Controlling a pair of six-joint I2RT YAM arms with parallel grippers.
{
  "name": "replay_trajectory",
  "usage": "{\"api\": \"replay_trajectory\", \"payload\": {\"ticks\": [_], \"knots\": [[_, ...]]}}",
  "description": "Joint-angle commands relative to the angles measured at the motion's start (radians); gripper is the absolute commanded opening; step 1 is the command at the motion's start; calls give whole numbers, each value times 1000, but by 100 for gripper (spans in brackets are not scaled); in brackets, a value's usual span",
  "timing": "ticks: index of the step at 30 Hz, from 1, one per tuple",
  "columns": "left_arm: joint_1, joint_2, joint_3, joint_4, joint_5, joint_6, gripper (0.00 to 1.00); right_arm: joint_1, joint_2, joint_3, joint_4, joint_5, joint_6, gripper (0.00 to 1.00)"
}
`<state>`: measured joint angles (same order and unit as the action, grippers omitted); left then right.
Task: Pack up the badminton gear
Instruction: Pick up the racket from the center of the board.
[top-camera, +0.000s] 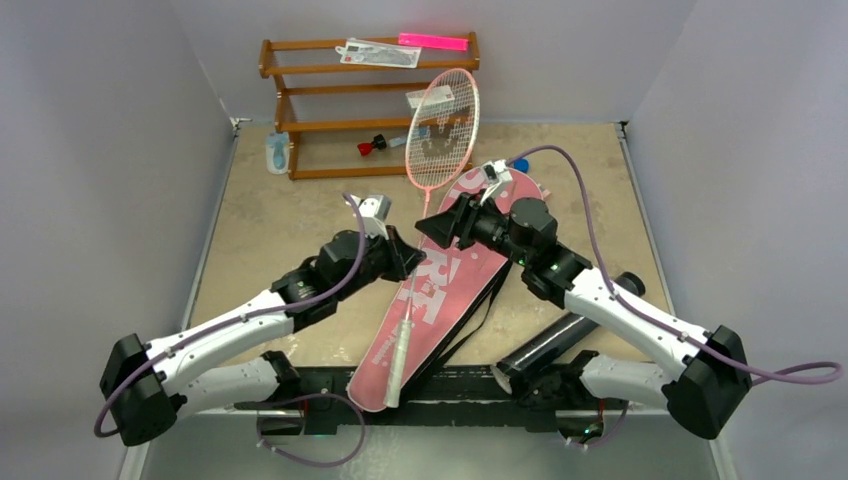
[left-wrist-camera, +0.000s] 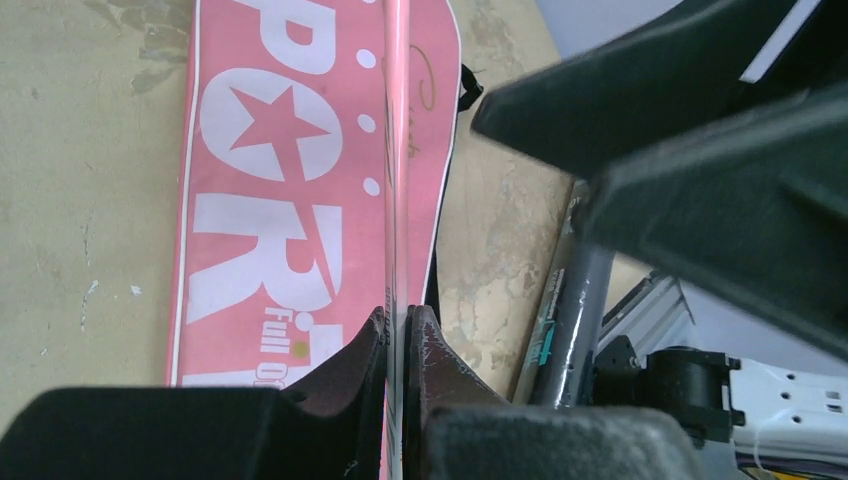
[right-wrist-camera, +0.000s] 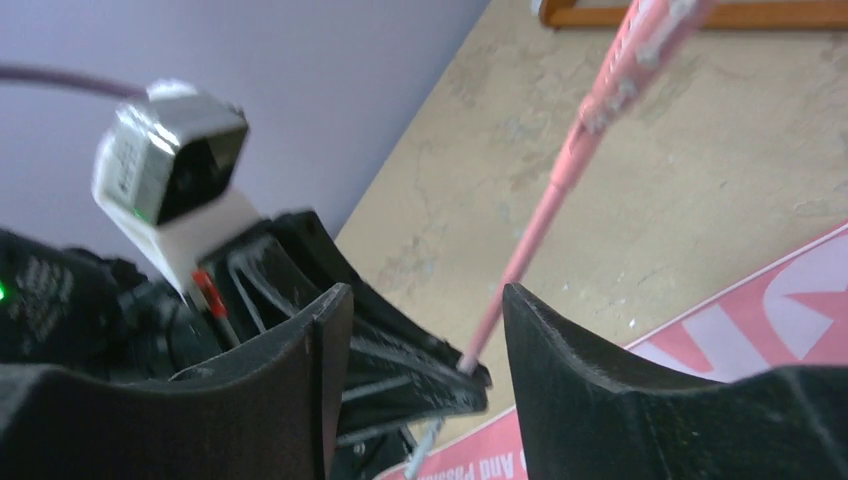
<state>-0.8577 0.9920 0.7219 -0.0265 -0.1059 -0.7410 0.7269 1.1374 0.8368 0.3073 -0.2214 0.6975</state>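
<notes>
Pink racket (top-camera: 441, 130) is held up lengthwise over the SPORT bag (top-camera: 455, 290) on the counter (top-camera: 290, 215), top view. Left wrist view: left hand (left-wrist-camera: 398, 330) clamped on the racket shaft. Right wrist view: right hand (right-wrist-camera: 425, 300) open, still short of the shaft.

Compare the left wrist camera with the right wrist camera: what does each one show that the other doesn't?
Left wrist only: the SPORT lettering on the pink bag and the black tube lying beside it.

Right wrist only: the left arm's wrist camera, the bottom rail of the wooden rack, and the lower end of the racket's head.

Both: the left gripper shut on the racket shaft, the open right gripper, part of the pink bag, and the table.
</notes>
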Motion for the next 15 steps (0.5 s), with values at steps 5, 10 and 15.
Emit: {"api": "replay_trajectory", "payload": {"ticks": [5, 10, 15], "knots": [[-85, 66, 72, 202, -164, 42, 0, 6, -51, -18, 49, 263, 22, 51], [-95, 66, 72, 216, -177, 53, 0, 10, -27, -5, 15, 275, 22, 52], [-99, 69, 80, 218, -175, 62, 0, 11, 13, -11, 51, 224, 31, 51]]}}
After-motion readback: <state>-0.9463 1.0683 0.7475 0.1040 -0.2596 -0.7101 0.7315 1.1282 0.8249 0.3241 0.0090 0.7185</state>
